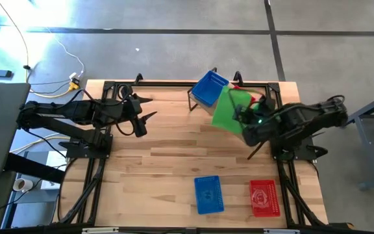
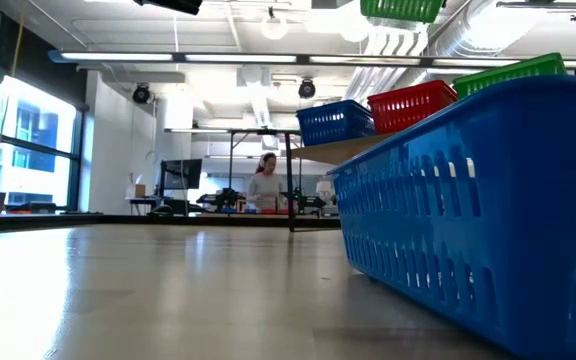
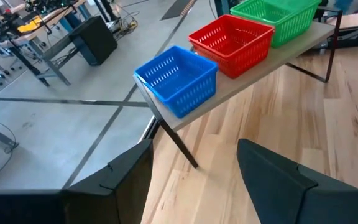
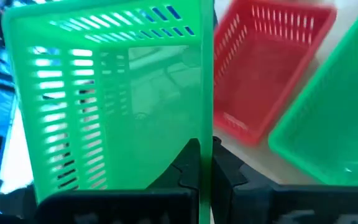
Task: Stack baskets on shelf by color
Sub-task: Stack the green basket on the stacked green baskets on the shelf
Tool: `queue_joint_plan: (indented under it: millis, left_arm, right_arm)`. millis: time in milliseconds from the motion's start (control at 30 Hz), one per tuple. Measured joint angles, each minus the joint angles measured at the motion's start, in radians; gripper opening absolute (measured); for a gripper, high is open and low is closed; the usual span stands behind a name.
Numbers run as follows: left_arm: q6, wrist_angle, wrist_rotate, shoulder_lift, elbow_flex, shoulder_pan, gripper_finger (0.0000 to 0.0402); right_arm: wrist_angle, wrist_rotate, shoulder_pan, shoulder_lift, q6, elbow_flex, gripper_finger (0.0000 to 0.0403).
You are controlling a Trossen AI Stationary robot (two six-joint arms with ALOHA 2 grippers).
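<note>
Green basket [image 4: 104,106] wall pinched by R gripper [image 4: 205,163] above shelf [image 3: 253,74]; L gripper [image 3: 194,180] open, idle.

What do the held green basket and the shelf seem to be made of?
Green basket: likely thin moulded plastic, glossy and slightly see-through, with slotted walls; the right end effector pinches one wall. Shelf: a pale board, probably matte wood, on thin black legs, apparently metal.
</note>
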Motion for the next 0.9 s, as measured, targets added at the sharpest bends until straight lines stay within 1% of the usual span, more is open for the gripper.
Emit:
queue_joint_plan:
  millis: [67, 133, 267, 433, 500, 633, 767, 900]
  left_arm:
    - [0.000, 0.000, 0.000, 0.000, 0.000, 0.000, 0.0223]
    - [0.000, 0.000, 0.000, 0.000, 0.000, 0.000, 0.0223]
    - [0.000, 0.000, 0.000, 0.000, 0.000, 0.000, 0.0223]
    - [0.000, 0.000, 0.000, 0.000, 0.000, 0.000, 0.0223]
    - [0.000, 0.000, 0.000, 0.000, 0.000, 0.000, 0.0223]
    - [0.000, 0.001, 0.000, 0.000, 0.000, 0.000, 0.0223]
    - [-0.001, 0.001, 0.000, 0.000, 0.000, 0.000, 0.0223]
    - [-0.002, 0.001, 0.000, 0.000, 0.000, 0.000, 0.0223]
  right_arm:
    - [0.000, 0.020, -0.014, -0.037, -0.013, -0.016, 0.0000]
    - [0.000, 0.017, -0.031, -0.079, -0.020, -0.053, 0.0000]
    - [-0.001, -0.033, -0.045, -0.175, 0.043, -0.171, 0.0000]
    - [-0.002, -0.111, -0.013, -0.266, 0.147, -0.273, 0.0000]
    - [-0.001, -0.129, -0.003, -0.292, 0.155, -0.288, 0.0000]
    - [0.000, -0.132, 0.002, -0.335, 0.153, -0.291, 0.0000]
    - [0.000, -0.146, 0.002, -0.385, 0.127, -0.291, 0.0000]
    - [0.000, -0.120, 0.002, -0.419, 0.119, -0.291, 0.0000]
